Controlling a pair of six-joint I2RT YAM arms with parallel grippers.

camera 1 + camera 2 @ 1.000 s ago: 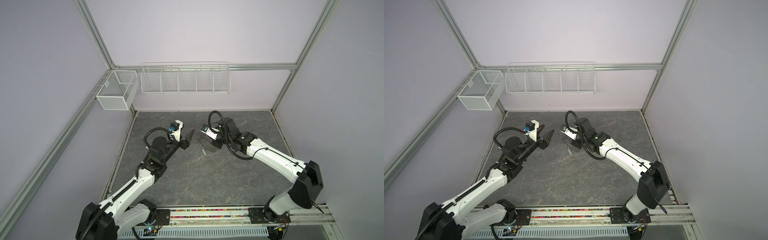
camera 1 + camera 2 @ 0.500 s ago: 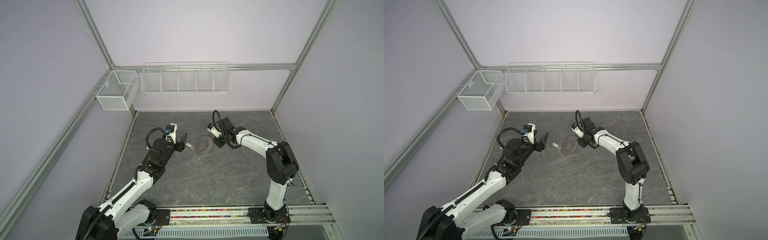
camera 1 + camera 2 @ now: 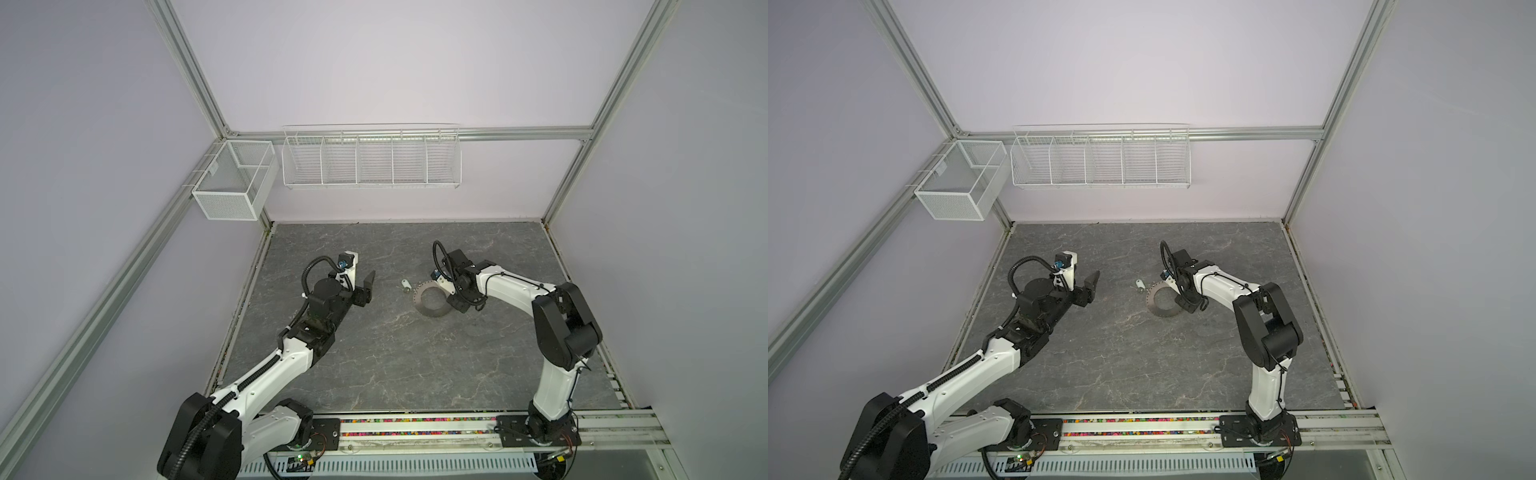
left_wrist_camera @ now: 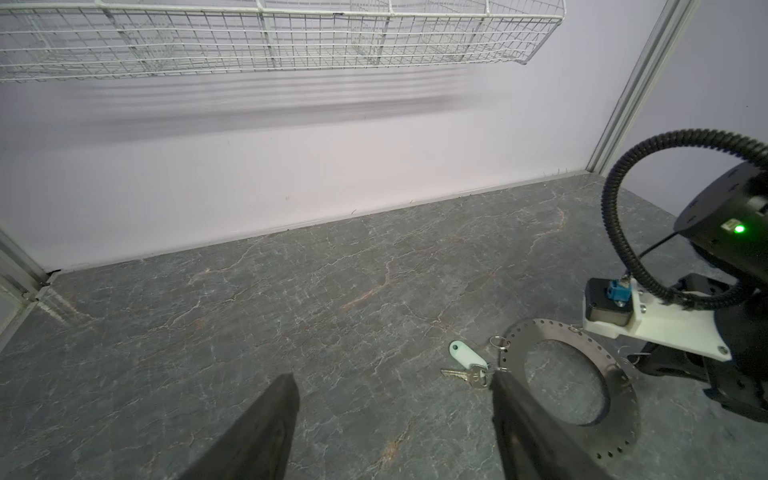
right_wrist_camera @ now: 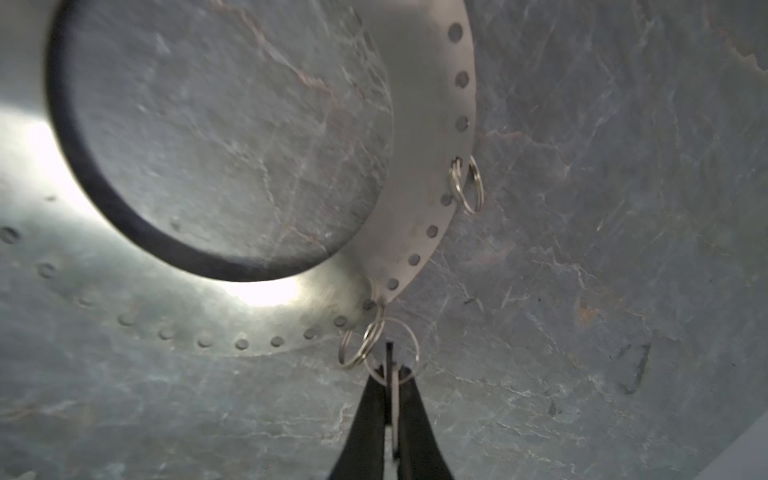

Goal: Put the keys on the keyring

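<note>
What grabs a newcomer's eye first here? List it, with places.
The grey perforated keyring sits mid-table, with the mint-headed key beside its rim. At the disc's edge the right pincer pinches a thin key, seen edge-on. The left pincer hovers wide open, apart from the disc, on its other side.

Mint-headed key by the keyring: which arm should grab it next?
Left. The left tool is open, empty, facing the mint-headed key; the right tool is pinching the black-headed key at the keyring rim.
</note>
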